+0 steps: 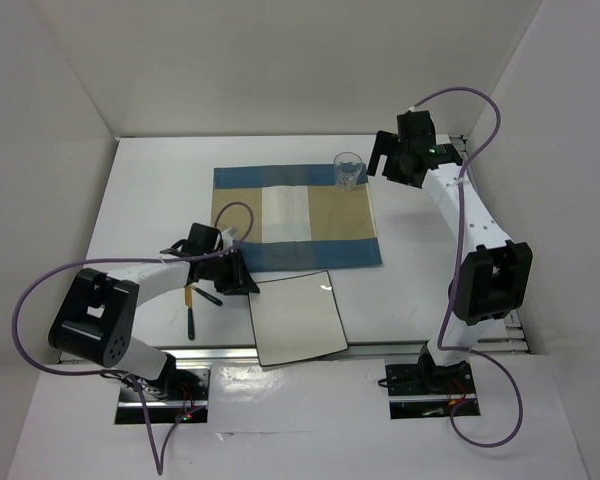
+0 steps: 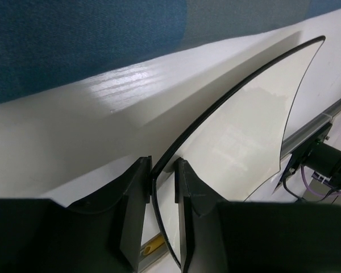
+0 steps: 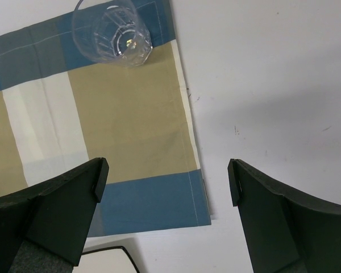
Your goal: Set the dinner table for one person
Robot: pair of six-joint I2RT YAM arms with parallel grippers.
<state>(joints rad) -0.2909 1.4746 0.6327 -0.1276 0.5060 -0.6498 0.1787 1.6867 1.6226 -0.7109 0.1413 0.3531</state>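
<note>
Closest in, the left gripper (image 2: 163,181) is pinching the plate (image 1: 298,318) by its black rim, near the front edge of the white dinner table (image 1: 420,270). Behind that there's the striped placemat (image 1: 295,215), a glass (image 1: 348,170) on its far right corner, and the right gripper (image 3: 167,182) spread wide just beside it.

Landmark: placemat (image 1: 295,218). Bare desk (image 1: 420,250) to its right, to its left and beyond its far edge leaves open passage. Obstacles: glass (image 1: 348,171) on its far right corner, with the wide-open right tool (image 3: 165,179) beside it. Plate (image 1: 298,318) just off its near edge, rim pinched by the left tool (image 1: 245,282). Utensils (image 1: 192,312) off its near left corner.
</note>
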